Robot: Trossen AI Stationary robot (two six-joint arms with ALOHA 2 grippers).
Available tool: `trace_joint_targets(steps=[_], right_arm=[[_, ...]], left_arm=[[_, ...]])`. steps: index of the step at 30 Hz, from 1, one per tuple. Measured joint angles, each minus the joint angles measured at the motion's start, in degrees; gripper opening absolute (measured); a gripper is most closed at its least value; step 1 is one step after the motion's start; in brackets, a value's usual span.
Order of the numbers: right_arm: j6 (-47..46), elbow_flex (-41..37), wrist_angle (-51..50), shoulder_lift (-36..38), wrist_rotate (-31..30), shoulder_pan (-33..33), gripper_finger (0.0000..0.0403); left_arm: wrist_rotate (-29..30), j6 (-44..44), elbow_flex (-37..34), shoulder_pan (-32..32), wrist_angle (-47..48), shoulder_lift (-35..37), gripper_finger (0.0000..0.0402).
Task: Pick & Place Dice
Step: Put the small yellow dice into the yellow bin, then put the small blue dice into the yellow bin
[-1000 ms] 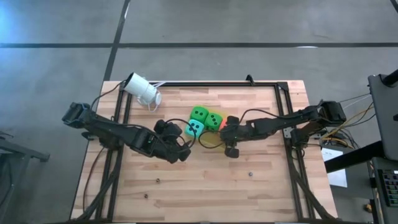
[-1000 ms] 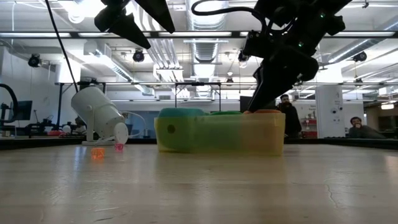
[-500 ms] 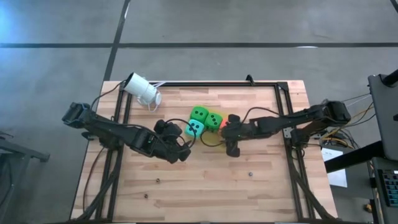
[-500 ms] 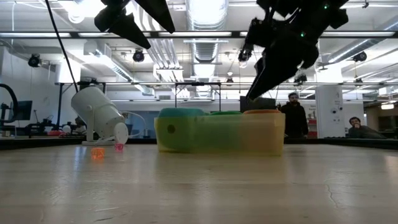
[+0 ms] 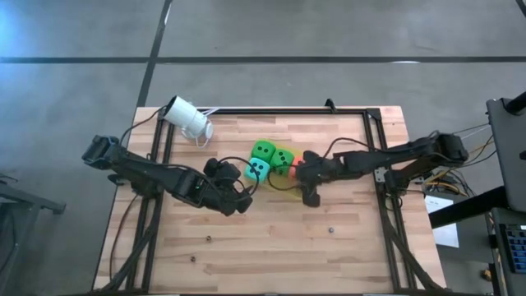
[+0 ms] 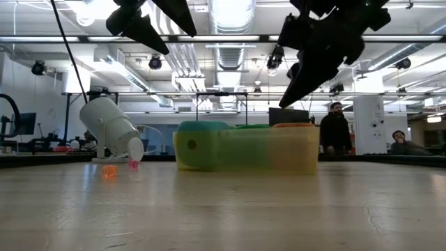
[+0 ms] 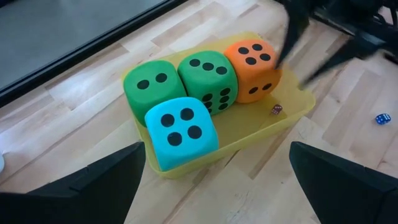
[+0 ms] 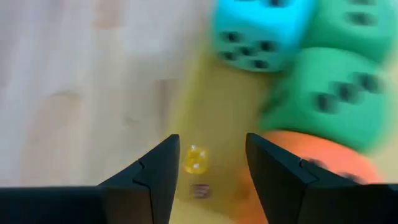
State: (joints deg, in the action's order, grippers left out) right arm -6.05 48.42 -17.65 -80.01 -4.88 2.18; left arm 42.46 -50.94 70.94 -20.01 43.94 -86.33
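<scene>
Four big dice sit side by side in a shallow yellow tray [image 7: 292,115]: two green [image 7: 151,84] [image 7: 208,74], one teal [image 7: 181,130] and one orange [image 7: 253,68]. A tiny dark-red die [image 7: 274,109] and a tiny yellow die [image 8: 195,158] lie on the tray's bare floor. My right gripper [image 5: 310,191] hovers open above the tray's right end beside the orange die [image 5: 294,167], well clear of the tray [image 6: 244,150] in the low view. My left gripper [image 5: 238,197] waits open, raised, off the tray's left near corner.
A white cylinder-shaped camera [image 5: 187,117] lies at the table's far left. Tiny dice are scattered on the wood: a blue one [image 7: 382,118] right of the tray, an orange one [image 6: 109,171] and a pink one [image 6: 133,165] left of it. People stand in the room behind.
My right gripper has risen away from the tray and drawn slightly toward the table's right edge. The big dice and the tray have stayed in place.
</scene>
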Motion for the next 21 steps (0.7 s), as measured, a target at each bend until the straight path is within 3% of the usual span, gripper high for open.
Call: trace_joint_targets(steps=[2,8,21], right_arm=[[0.87,0.02,0.22,-0.81,1.65,-0.04,0.0175],[2.22,0.00,-0.18,-2.27,-4.31,-0.16,0.0169],[2.28,0.02,-0.16,-1.58,-4.29,0.21,0.0166]], left_arm=[[0.00,0.01,0.00,0.00,-0.02,-0.01,0.0400],[0.00,0.01,0.00,0.00,-0.02,-0.01,0.0400],[0.00,0.03,0.00,0.00,0.00,-0.01,0.0400]])
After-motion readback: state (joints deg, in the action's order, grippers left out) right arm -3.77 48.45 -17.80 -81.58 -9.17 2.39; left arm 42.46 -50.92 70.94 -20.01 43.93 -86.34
